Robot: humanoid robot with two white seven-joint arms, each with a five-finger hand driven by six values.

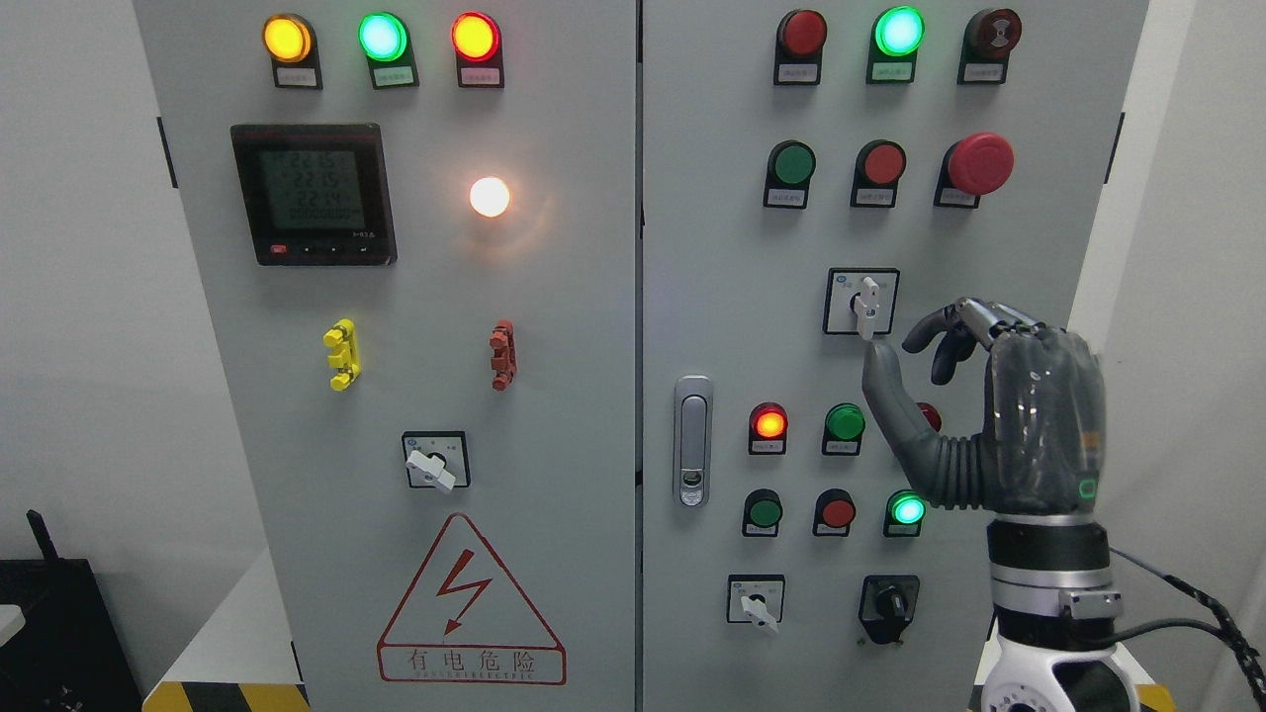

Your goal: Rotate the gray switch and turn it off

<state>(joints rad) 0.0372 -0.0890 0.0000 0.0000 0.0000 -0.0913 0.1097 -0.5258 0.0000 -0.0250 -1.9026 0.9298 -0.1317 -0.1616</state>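
The gray rotary switch (867, 305) sits on a white square plate on the cabinet's right door, with its handle pointing straight up and down. My right hand (905, 348) comes up from the lower right and hovers just below and to the right of the switch. Its thumb (880, 381) points up, the tip just under the handle's lower end. Its fingers (964, 326) are bent loosely to the right of the switch and hold nothing. I cannot tell whether the thumb touches the handle. The left arm is out of view.
The gray cabinet has two doors with a door latch (692, 440) between them. Around the hand are lit and unlit push buttons, a red mushroom stop button (979, 163), another gray switch (757, 605) and a black switch (887, 603) lower down. A third gray switch (432, 465) is on the left door.
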